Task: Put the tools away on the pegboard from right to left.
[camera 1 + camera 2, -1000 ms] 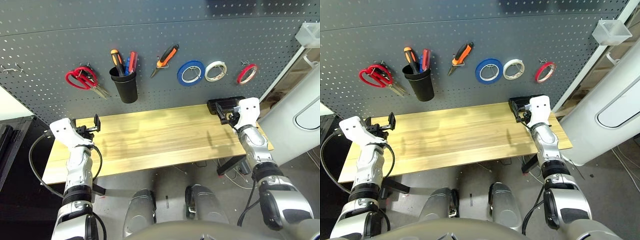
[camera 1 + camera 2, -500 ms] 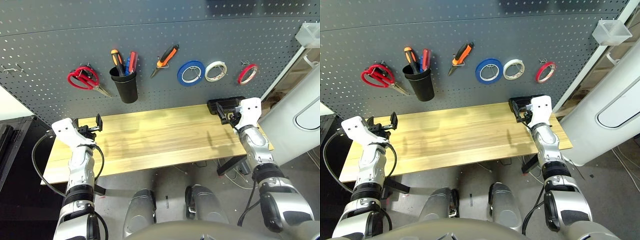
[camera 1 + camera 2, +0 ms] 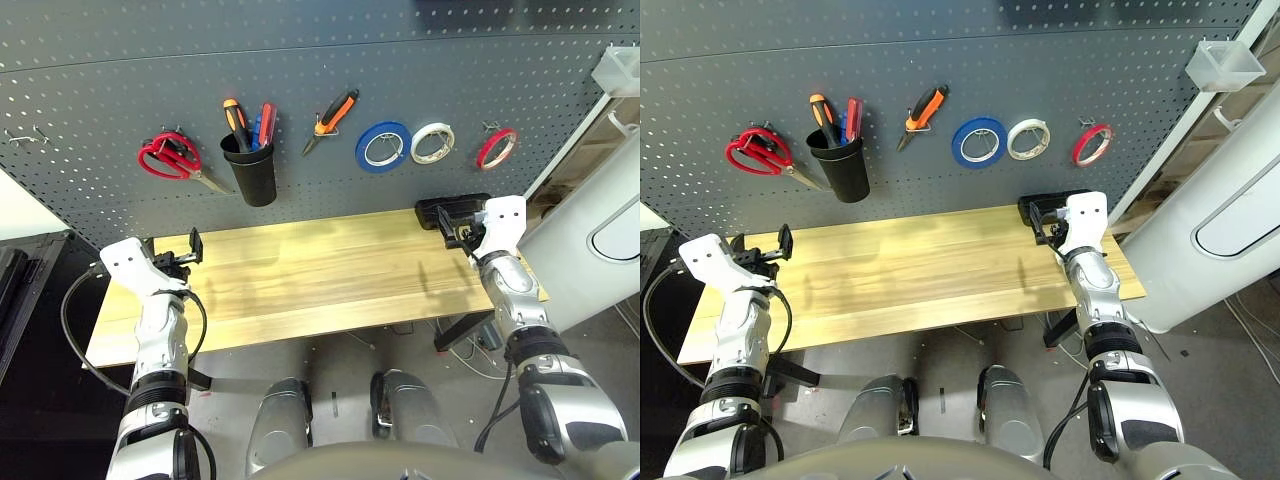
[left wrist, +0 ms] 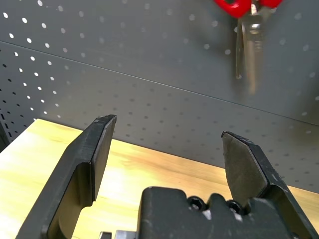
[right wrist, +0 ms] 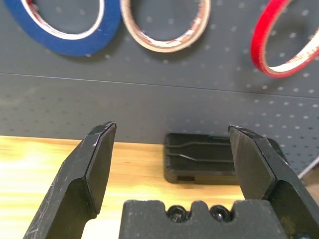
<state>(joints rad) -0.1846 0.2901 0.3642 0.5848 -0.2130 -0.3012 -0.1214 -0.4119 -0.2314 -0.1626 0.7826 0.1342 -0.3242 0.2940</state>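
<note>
Red tape [image 3: 496, 148] hangs far right on the pegboard [image 3: 300, 60], pliers [image 3: 330, 117] left of the blue roll [image 3: 381, 146], screwdriver [image 3: 265, 122] in the cup [image 3: 250, 172], scissors [image 3: 172, 160] far left. My left hand [image 3: 188, 249] and right hand [image 3: 448, 222] hover spread over the worktop [image 3: 320, 275], holding nothing.

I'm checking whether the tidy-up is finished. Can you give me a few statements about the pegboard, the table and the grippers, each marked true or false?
1. The red-handled scissors hang on the pegboard, left of the black cup. True.
2. The pliers lie on the table. False: they hang on the pegboard, between the cup and the blue tape roll.
3. The red tape ring hangs furthest right. True.
4. The left gripper holds the screwdriver. False: it is open and empty; the screwdriver stands in the cup.
5. The right gripper is open. True.
</note>
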